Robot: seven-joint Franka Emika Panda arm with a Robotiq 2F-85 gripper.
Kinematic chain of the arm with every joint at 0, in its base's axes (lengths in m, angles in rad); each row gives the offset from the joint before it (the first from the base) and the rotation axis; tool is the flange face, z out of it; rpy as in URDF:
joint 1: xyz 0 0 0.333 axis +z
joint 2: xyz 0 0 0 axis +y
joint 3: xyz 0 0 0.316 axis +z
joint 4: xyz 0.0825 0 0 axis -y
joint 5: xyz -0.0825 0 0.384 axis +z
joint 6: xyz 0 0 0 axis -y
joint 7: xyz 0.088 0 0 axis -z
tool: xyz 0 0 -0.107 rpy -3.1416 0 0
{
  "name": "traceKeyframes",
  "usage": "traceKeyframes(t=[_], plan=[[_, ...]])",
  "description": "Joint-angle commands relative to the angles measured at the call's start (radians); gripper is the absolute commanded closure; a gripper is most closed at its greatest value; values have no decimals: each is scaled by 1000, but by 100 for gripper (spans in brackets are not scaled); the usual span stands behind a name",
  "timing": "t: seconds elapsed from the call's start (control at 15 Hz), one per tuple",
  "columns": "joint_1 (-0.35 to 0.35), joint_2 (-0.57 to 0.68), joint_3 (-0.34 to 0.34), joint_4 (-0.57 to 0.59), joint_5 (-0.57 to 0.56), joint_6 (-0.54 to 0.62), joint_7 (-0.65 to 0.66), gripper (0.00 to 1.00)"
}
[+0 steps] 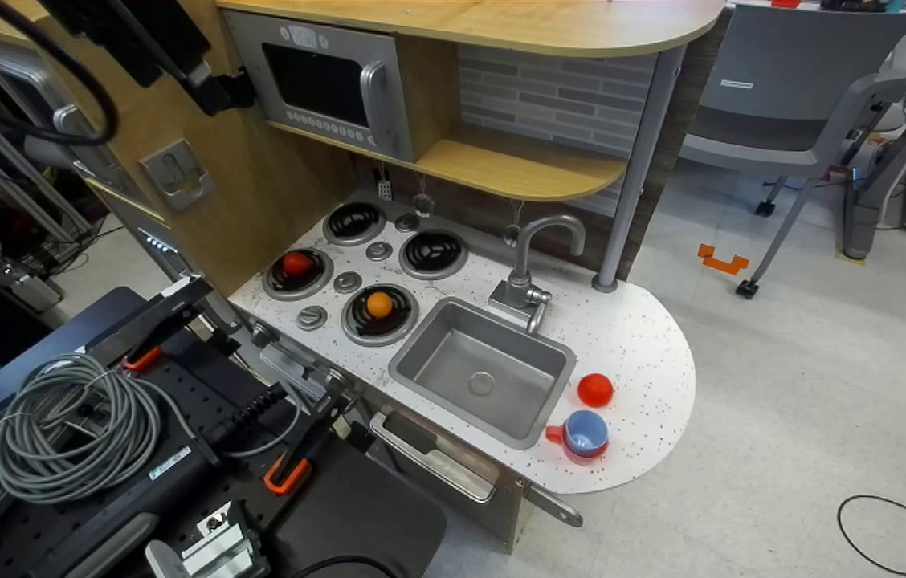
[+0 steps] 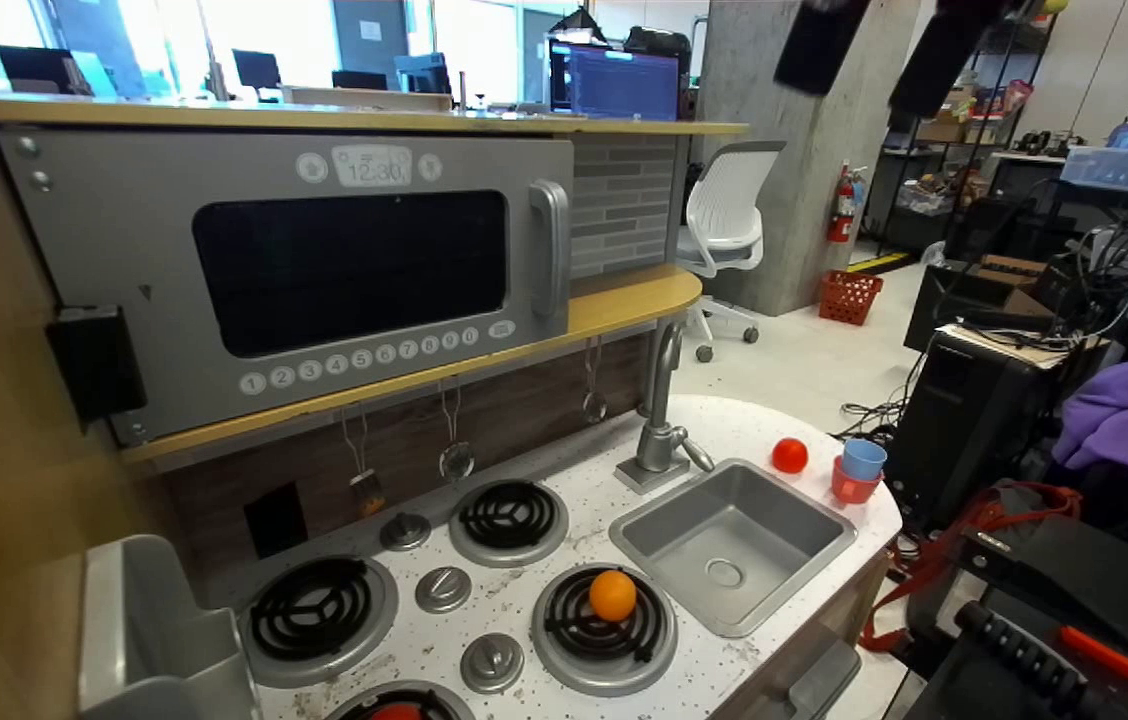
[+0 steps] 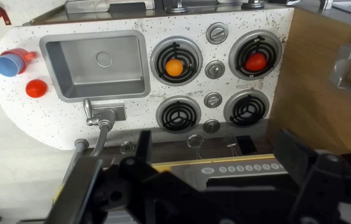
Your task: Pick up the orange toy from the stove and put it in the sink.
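"White speckled counter (image 1: 646,341) across the middle, toy-kitchen setup. Target?"

"Orange toy (image 3: 174,67), upper middle of the wrist view, on a burner (image 3: 191,57) of the stove (image 3: 179,115), the one right beside the sink (image 3: 110,74). Both exterior views agree."

"Hand?"

"Hand (image 3: 215,141), bottom of the wrist view: spread wide, gripping nothing, well apart from the toy. Reads to me as approach, pick not started."

"How to do it well?"

"Centre the toy in the hand's gap first, then straight down, stopping shy of the black coils. Go slow on the way down. Squeeze gently; it's round, could roll or squirt out. After that, lift enough to clear the sink rim, go left in wrist-view terms, release low so it shouldn't bounce. Faucet (image 3: 109,115) stands just beside the sink's lower edge in that view; I'd stay off that side. Redder toy (image 3: 255,61) at upper right sits on another burner, don't mix them up."

"Containers, quick."

"Sink: only the drain (image 3: 104,59) shows in it, so delivery's not done. Lower right of centre in an exterior view, blue cup (image 1: 586,433) nested in a red cup (image 1: 555,434); looking down into the blue one, just blue inside. Red ball (image 1: 596,390) is just beside the cups, not in them. Red basket (image 2: 849,297) on the floor, upper right of an exterior view: contents, can't tell from here."
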Motion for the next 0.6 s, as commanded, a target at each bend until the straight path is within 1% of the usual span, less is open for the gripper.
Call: traceKeyframes(t=[0.0, 0.2, 0.4, 0.53], plan=[[15, 217, -38, 38, 57, 190, -74, 0], [19, 356, -42, 71, 97, 268, -126, 0], [4, 480, -26, 118, 128, 300, -162, 0], [-12, 552, -13, 155, 127, 311, -168, 0]])
